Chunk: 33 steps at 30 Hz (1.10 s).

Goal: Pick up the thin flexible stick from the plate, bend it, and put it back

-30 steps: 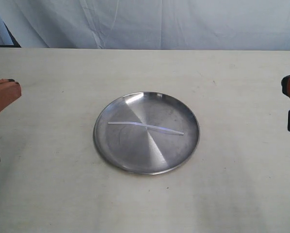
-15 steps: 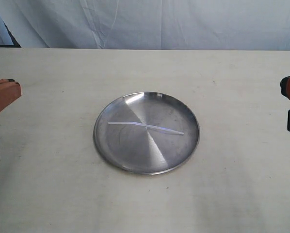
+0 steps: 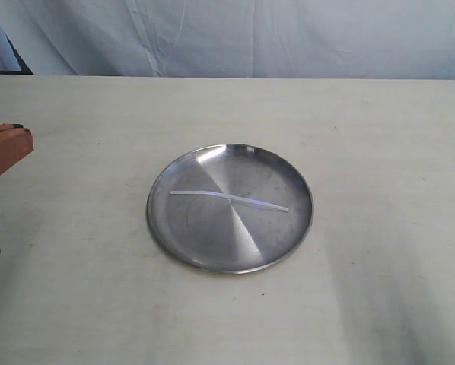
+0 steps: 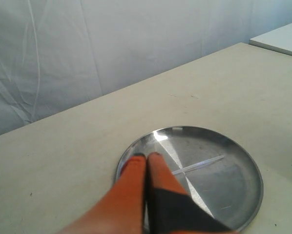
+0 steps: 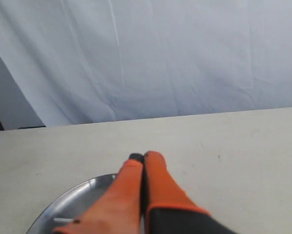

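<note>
Thin flexible stick point(image 3: 228, 201), slightly kinked, on plate point(image 3: 250, 171), frame centre.
We log right gripper point(image 5: 142, 156) withdrawn past right edge; it and left gripper point(image 4: 147, 156) pinched closed, empty; no grasp under way.

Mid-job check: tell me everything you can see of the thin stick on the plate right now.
The thin flexible stick is a very slender, translucent whitish strip that looks like plastic. It lies flat across the middle of the stainless-steel plate, running nearly side to side with a slight slant. It has a small kink towards its left end and is otherwise almost straight. Both ends stop inside the rim. Only the plate touches it.
</note>
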Each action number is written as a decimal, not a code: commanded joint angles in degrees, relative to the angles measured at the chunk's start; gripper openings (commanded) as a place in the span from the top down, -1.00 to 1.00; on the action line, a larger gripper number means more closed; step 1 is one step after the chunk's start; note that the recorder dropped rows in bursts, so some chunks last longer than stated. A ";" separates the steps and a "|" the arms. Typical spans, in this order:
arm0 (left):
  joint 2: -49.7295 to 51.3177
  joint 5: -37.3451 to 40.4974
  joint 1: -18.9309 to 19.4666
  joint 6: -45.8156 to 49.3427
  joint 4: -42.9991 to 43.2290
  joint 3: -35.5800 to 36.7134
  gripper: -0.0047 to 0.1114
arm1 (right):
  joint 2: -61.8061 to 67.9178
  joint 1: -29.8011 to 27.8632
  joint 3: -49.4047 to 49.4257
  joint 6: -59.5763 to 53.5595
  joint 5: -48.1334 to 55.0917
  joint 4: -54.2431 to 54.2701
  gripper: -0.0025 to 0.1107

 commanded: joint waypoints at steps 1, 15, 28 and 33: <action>-0.27 -0.12 -0.02 -0.27 -0.22 0.24 0.92 | -11.06 -6.83 8.44 0.25 -1.89 0.00 0.97; -0.27 -0.12 -0.02 -0.27 -0.22 0.24 0.92 | -26.24 -11.80 15.87 0.25 19.04 2.18 0.97; -0.27 -0.12 -0.02 -0.27 -0.22 0.24 0.92 | -26.24 -11.80 15.87 0.25 19.04 2.18 0.97; -0.27 -0.88 -0.02 -0.27 -0.36 0.24 0.92 | -26.24 -11.80 15.87 0.25 19.04 2.18 0.97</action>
